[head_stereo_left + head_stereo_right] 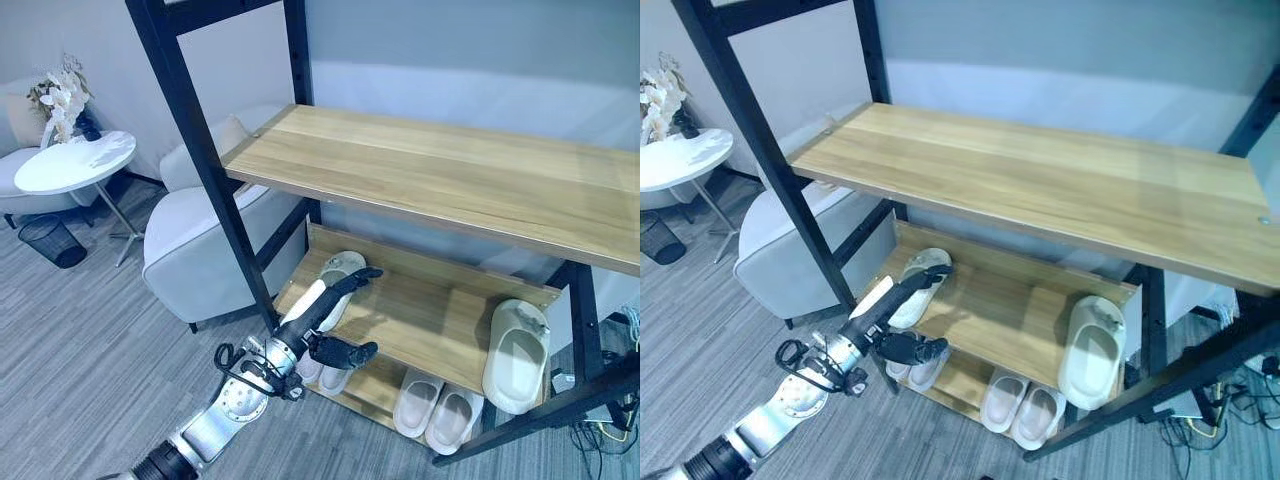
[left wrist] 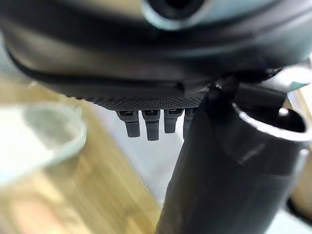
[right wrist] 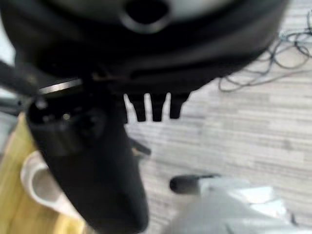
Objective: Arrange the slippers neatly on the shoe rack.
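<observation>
On the middle wooden shelf (image 1: 420, 320) of black-framed shoe rack (image 1: 200, 150) | pale smooth rounded slipper (image 1: 338, 275) at left end, second slipper (image 1: 516, 355) at right end, white pair (image 1: 438, 410) on lowest level | left hand (image 1: 335, 300) fingers stretched straight, lying on left slipper, thumb out | right hand (image 3: 92, 165): open

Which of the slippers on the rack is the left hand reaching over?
The slipper at the left end of the middle shelf: the left hand stretches straight over it. The slipper at the right end and the pair on the bottom shelf lie apart.
</observation>
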Controlling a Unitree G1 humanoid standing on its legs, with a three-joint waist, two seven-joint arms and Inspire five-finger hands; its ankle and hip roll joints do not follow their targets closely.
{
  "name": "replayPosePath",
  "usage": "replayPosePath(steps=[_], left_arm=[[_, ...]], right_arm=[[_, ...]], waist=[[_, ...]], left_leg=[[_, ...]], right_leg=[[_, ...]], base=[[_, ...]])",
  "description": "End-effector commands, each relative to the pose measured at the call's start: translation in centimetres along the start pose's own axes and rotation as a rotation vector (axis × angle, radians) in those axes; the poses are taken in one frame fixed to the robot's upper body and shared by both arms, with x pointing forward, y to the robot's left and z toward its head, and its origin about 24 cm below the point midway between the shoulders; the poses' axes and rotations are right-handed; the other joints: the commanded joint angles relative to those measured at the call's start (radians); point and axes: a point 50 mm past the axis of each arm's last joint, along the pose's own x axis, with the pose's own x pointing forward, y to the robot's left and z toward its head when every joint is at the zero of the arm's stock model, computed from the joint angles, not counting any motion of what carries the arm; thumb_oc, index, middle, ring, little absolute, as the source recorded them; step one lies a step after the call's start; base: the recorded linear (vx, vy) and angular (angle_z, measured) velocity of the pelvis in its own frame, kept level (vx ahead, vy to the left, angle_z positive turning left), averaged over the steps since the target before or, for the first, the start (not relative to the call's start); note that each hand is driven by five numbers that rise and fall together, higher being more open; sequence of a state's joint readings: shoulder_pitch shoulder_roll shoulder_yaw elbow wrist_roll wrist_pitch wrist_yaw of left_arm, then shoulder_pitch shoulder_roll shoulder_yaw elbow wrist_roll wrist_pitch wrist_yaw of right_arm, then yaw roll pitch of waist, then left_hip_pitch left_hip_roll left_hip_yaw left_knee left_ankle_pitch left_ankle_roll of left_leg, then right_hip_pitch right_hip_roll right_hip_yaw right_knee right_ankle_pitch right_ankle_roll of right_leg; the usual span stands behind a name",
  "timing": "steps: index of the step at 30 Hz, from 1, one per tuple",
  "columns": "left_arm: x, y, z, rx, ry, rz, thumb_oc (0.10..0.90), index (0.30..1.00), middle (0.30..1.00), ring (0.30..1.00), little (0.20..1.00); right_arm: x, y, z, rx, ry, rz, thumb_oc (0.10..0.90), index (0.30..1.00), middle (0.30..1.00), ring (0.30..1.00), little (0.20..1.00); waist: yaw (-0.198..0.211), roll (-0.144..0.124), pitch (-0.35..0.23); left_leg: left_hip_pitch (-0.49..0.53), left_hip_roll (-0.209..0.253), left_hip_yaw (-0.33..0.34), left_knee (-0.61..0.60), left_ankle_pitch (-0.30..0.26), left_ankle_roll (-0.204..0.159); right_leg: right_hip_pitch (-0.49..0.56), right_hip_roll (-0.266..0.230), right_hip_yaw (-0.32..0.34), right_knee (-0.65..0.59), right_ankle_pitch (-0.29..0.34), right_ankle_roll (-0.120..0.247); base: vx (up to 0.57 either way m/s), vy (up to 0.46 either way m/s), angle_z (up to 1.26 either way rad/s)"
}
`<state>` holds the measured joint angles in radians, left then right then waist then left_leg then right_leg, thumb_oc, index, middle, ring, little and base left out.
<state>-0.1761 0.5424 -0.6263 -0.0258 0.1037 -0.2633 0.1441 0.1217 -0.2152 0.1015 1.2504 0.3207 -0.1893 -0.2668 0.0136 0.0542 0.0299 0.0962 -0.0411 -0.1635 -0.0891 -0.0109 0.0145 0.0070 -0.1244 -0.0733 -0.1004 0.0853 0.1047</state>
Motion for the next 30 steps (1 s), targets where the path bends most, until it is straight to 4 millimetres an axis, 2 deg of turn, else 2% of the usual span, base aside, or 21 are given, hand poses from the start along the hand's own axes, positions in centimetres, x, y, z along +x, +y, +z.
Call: replayPosePath(steps=[1,4,7,8,9,15,21,30], left_arm=[[4.2,3.8,4.8,0.199,-0.311,0.146,0.800,0.900,0.900,0.900,0.900],[4.7,4.7,4.4,0.273,-0.293,0.192,0.800,0.900,0.900,0.900,0.900],[5.3,6.1,4.2,0.431,-0.288,0.233,0.800,0.900,0.900,0.900,0.900],[5.3,6.1,4.2,0.432,-0.289,0.233,0.800,0.900,0.900,0.900,0.900],[5.8,6.9,4.1,0.531,-0.284,0.250,0.800,0.900,0.900,0.900,0.900],[6.6,8.8,3.9,0.727,-0.266,0.312,0.800,0.900,0.900,0.900,0.900],[7.4,10.2,3.9,0.825,-0.246,0.364,0.800,0.900,0.900,0.900,0.900],[8.0,12.4,3.5,0.939,-0.189,0.450,0.800,0.900,0.900,0.900,0.900]], right_arm=[[0.4,-1.6,1.4,-0.033,-0.075,-0.046,0.800,0.900,0.900,0.900,0.900],[0.5,-1.8,1.6,-0.050,-0.087,-0.048,0.800,0.900,0.900,0.900,0.900],[0.5,-2.1,1.5,-0.059,-0.088,-0.053,0.800,0.900,0.900,0.900,0.900],[0.5,-2.1,1.6,-0.059,-0.088,-0.053,0.800,0.900,0.900,0.900,0.900],[0.5,-2.2,1.6,-0.058,-0.089,-0.053,0.800,0.900,0.900,0.900,0.900],[0.7,-2.3,2.2,-0.037,-0.102,-0.061,0.800,0.900,0.900,0.900,0.900],[0.8,-2.0,3.3,-0.022,-0.135,-0.049,0.800,0.900,0.900,0.900,0.900],[0.9,-1.6,4.8,-0.010,-0.192,-0.041,0.800,0.900,0.900,0.900,0.900]], waist=[[-0.002,-0.007,-0.005],[-0.009,-0.008,-0.007],[-0.016,-0.007,-0.012],[-0.015,-0.007,-0.012],[-0.020,-0.006,-0.011],[-0.029,-0.004,-0.014],[-0.032,-0.006,-0.009],[-0.044,-0.024,0.013]], left_leg=[[-0.090,-0.008,0.015,0.002,0.019,-0.033],[-0.103,-0.009,0.021,0.002,0.021,-0.035],[-0.115,-0.009,0.026,0.002,0.021,-0.035],[-0.116,-0.009,0.026,0.002,0.021,-0.035],[-0.124,-0.010,0.029,0.002,0.022,-0.034],[-0.149,-0.016,0.038,0.002,0.023,-0.032],[-0.186,-0.018,0.045,0.002,0.029,-0.031],[-0.262,-0.019,0.061,0.002,0.036,-0.027]], right_leg=[[0.047,0.028,-0.014,0.013,-0.082,0.032],[0.033,0.028,-0.010,0.013,-0.079,0.032],[0.021,0.027,-0.003,0.013,-0.076,0.033],[0.021,0.027,-0.003,0.013,-0.076,0.033],[0.011,0.027,0.003,0.013,-0.074,0.033],[-0.017,0.027,0.014,0.013,-0.068,0.035],[-0.058,0.026,0.030,0.013,-0.058,0.037],[-0.138,0.029,0.056,0.019,-0.040,0.034]], base=[[0.00,0.000,0.00],[0.01,0.014,-0.09],[0.03,0.019,-0.10],[0.02,0.023,-0.05],[0.00,0.000,0.00],[0.00,0.022,-0.03],[-0.03,0.026,-0.12],[-0.03,0.025,-0.07]])
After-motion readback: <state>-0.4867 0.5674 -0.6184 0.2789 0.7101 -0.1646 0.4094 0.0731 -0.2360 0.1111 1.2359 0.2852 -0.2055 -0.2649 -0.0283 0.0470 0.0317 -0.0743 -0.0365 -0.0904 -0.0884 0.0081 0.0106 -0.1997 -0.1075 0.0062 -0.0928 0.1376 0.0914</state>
